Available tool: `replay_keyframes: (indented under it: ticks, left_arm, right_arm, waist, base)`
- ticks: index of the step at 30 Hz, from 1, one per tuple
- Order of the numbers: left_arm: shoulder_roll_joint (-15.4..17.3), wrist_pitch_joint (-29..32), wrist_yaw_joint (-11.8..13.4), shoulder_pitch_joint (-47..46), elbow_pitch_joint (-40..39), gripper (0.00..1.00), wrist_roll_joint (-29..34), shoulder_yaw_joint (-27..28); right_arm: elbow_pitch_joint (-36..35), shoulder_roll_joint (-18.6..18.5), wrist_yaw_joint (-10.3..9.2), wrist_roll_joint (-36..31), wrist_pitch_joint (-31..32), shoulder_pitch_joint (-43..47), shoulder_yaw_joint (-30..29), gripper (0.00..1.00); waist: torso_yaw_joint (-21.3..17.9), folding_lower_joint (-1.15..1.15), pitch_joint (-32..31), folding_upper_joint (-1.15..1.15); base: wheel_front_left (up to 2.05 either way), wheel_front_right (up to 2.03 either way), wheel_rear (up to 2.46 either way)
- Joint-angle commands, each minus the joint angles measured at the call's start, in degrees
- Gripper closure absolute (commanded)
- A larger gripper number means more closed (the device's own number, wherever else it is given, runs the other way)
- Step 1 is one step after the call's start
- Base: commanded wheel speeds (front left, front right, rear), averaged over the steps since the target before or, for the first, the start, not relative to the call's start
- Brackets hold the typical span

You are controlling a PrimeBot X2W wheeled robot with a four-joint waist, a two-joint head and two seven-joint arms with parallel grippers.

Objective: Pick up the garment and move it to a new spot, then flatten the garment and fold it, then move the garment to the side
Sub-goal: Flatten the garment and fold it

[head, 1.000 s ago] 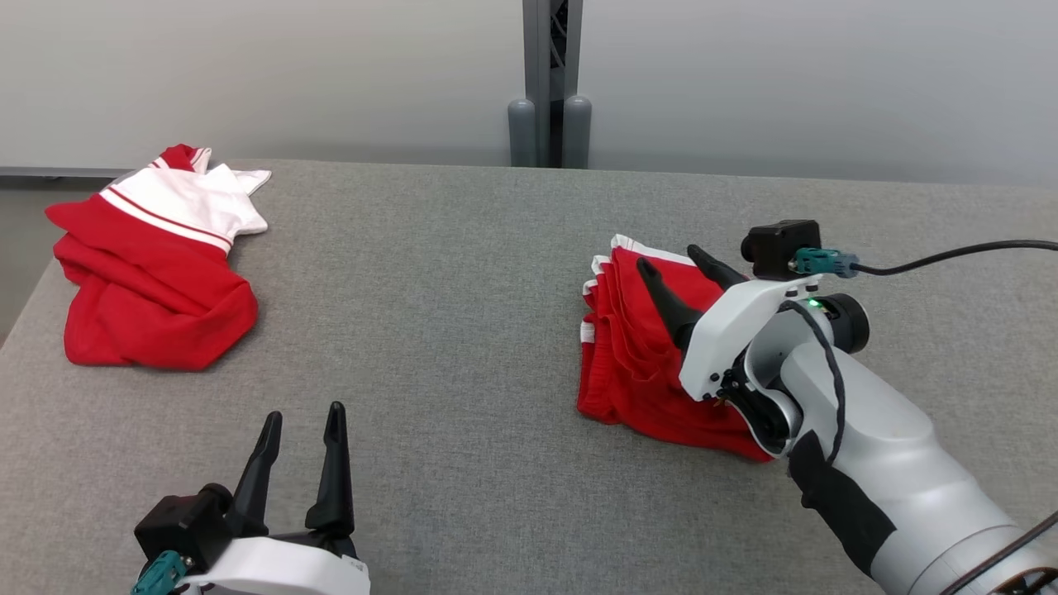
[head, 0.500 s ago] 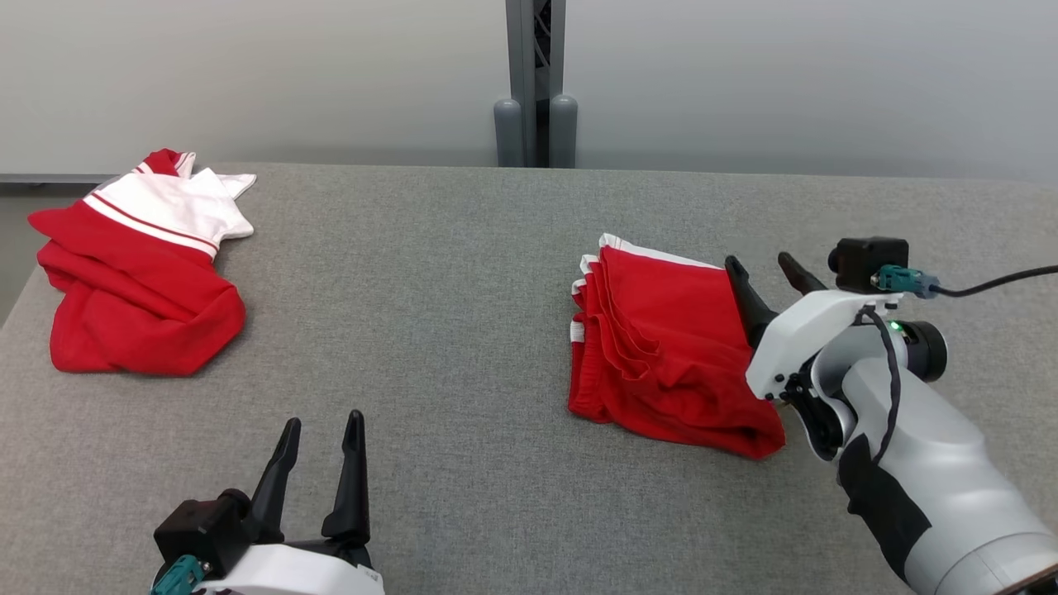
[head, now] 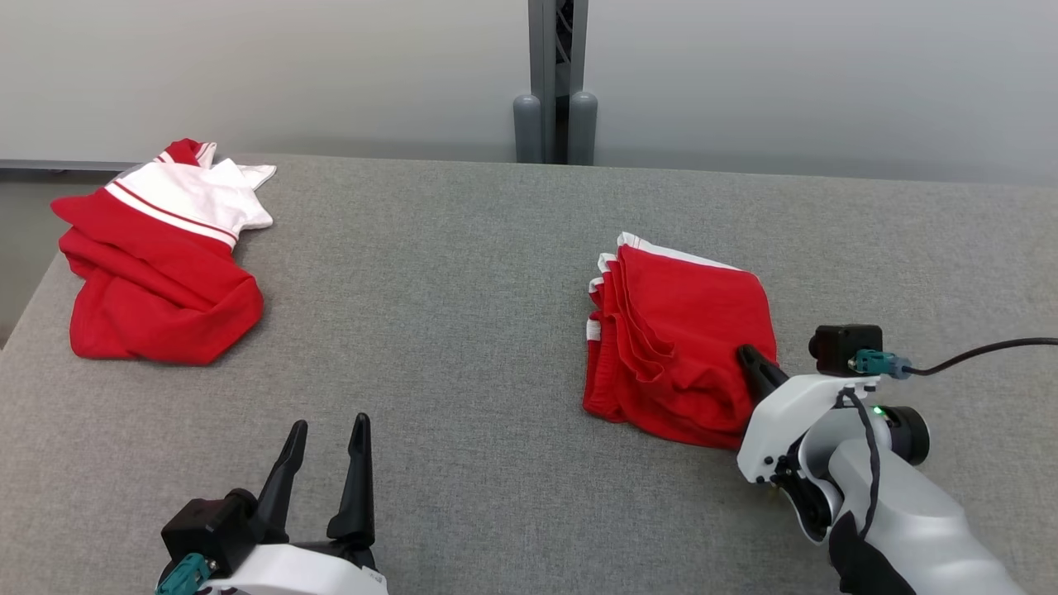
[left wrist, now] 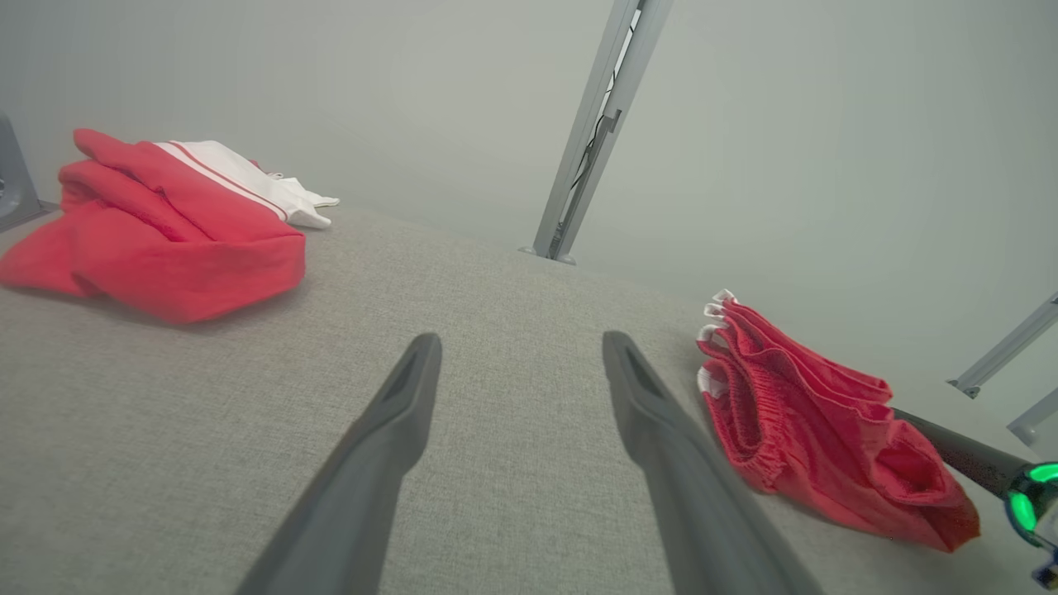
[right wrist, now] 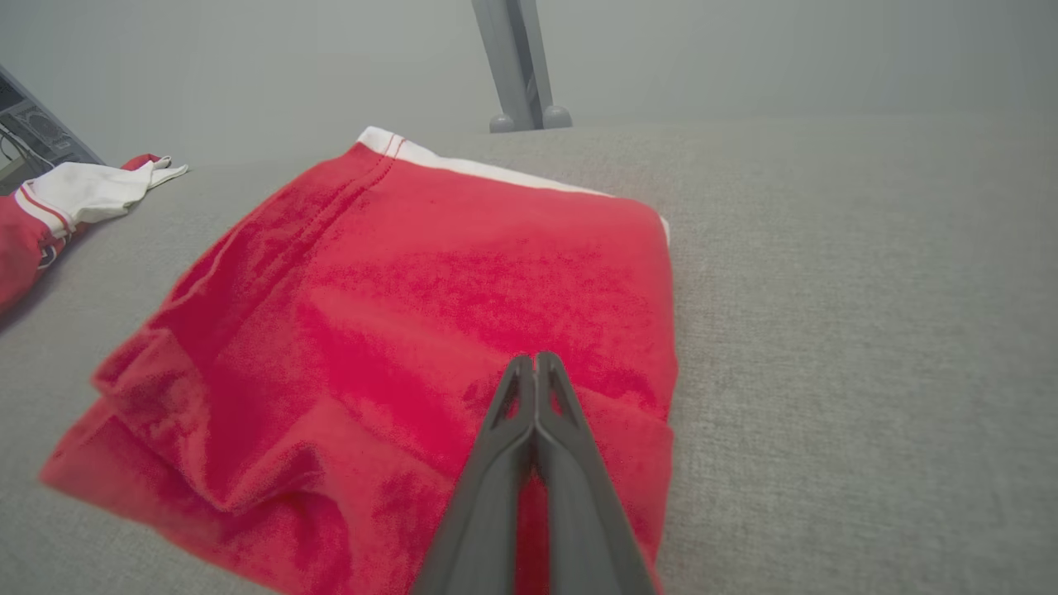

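Table (head: 463,273): grey woven fabric top, broad, evenly lit. Wall (head: 248,66): plain pale grey, behind far edge. Post (head: 555,74): grey metal, upright, centre rear; two rounded grey caps (head: 527,128) at its base.

Folded red garment (head: 686,347) on the grey bench (head: 463,330)
It lies flat as a rough square, on the near side of the grey post (head: 555,83) and off to its right, well apart from it. Stacked, white-tipped layer edges line the side nearer the post. A white band runs along the far edge, and the near corner is rumpled and bulging.
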Motion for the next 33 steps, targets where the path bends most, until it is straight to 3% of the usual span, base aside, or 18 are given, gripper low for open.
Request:
replay_keyframes:
  ticks: [1, 8, 16, 33]
  left_arm:
    - [0.3, 0.1, 0.0, -1.1, 0.1, 0.0, 0.3, 0.0]
    - [0.6, 0.3, 0.3, -1.4, -0.3, 0.0, 0.3, 0.0]
    - [0.8, 0.3, 0.7, -1.7, -0.7, 0.0, 0.3, -0.1]
    - [1.0, 0.1, 1.3, -1.6, -1.2, 0.0, -0.1, 0.3]
  right_arm:
    - [-0.4, 0.1, -0.02, 0.6, 0.0, 1.2, 0.6, 1.0]
    - [-6.3, 0.4, -0.02, 3.4, 1.4, 3.4, 5.1, 1.0]
    - [-13.6, 0.3, -0.02, 7.0, 3.1, 4.7, 15.2, 1.0]
    - [-13.2, 0.3, -0.02, 11.5, 2.0, 2.2, 24.1, 1.0]
  waist:
    - [0.2, 0.0, 0.2, 0.0]
    - [0.7, 0.0, 0.7, 0.0]
    - [1.2, 0.0, 0.9, 0.0]
    - [0.1, 0.0, 1.2, 0.0]
  base:
    - [0.0, 0.0, 0.0]
    - [0.0, 0.0, 0.0]
    - [0.0, 0.0, 0.0]
    - [0.0, 0.0, 0.0]
